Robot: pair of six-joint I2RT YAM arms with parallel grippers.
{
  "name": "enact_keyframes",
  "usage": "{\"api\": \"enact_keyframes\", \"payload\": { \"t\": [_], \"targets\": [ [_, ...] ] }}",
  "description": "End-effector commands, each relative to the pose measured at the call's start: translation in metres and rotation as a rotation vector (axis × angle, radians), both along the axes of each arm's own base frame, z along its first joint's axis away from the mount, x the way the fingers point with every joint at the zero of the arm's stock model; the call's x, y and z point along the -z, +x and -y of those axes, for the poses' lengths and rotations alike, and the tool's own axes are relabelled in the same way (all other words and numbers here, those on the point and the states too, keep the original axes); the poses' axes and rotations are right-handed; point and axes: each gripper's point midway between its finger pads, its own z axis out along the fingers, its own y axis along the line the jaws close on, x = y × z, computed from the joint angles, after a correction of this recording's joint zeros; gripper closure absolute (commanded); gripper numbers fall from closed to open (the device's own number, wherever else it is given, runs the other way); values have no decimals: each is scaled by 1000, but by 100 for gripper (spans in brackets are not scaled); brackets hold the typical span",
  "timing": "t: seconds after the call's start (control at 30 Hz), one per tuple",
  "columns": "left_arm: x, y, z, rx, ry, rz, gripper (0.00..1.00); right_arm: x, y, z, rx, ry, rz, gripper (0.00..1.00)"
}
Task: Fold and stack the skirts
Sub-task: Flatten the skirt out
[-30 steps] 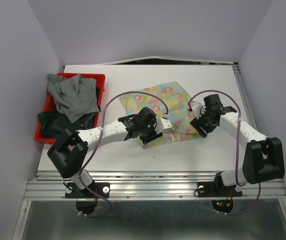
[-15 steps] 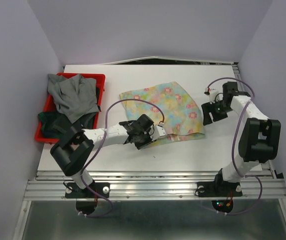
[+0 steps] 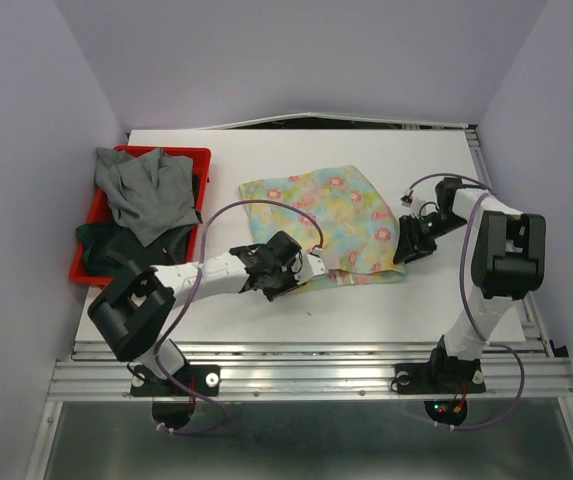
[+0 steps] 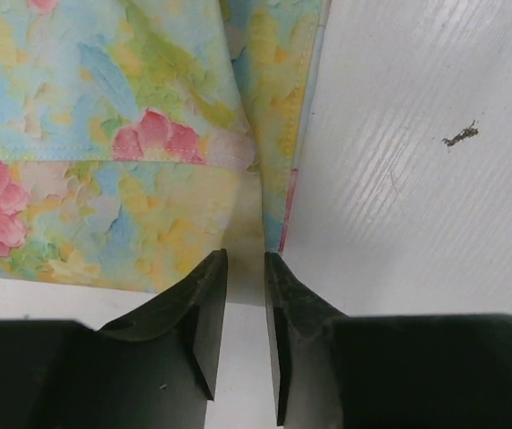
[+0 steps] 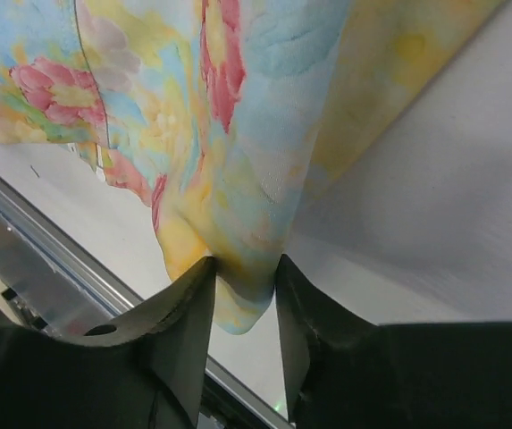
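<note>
The pastel yellow-blue skirt with pink flowers [image 3: 331, 210] lies spread on the white table. My left gripper [image 3: 301, 272] is at its near left corner. In the left wrist view the gripper [image 4: 244, 259] has its jaws drawn close, with the skirt's [image 4: 104, 134] corner edge between the tips. My right gripper [image 3: 406, 245] is at the skirt's right edge. In the right wrist view it [image 5: 242, 264] is closing on a bunched fold of the skirt [image 5: 238, 134], lifted slightly off the table. A grey skirt [image 3: 146, 195] and dark ones [image 3: 96, 250] lie piled in the bin.
A red plastic bin [image 3: 181, 152] stands at the table's left edge. The table's near edge and metal rail [image 3: 316, 350] run just in front of both grippers. A small dark speck [image 4: 461, 136] lies on the table by the left gripper.
The skirt stayed spread wide. My left gripper moved nearer and leftward with its corner. My right gripper swung right, then back to the right edge.
</note>
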Motion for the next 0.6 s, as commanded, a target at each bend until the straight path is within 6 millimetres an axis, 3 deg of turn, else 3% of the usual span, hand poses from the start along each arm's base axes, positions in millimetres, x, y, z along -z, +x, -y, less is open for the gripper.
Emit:
{"api": "enact_keyframes", "payload": {
  "t": [0.0,0.03,0.13,0.3,0.47,0.57],
  "targets": [
    [-26,6,-5,-106,-66,-40,54,-3,-3,-7,30,67,-31,76],
    [-36,23,-13,-194,-102,-67,52,-4,-4,-8,30,73,-31,83],
    [-45,20,-24,-335,-224,-292,45,-10,-4,-10,34,85,-19,99],
    [-42,29,-45,-528,-327,-490,43,-14,-7,-13,46,97,-15,99],
    [-32,25,-40,-578,-357,-592,42,-20,-10,-17,56,116,-8,99],
    [-29,23,-39,-589,-365,-629,34,-24,-11,-18,57,124,4,99]
  ]
}}
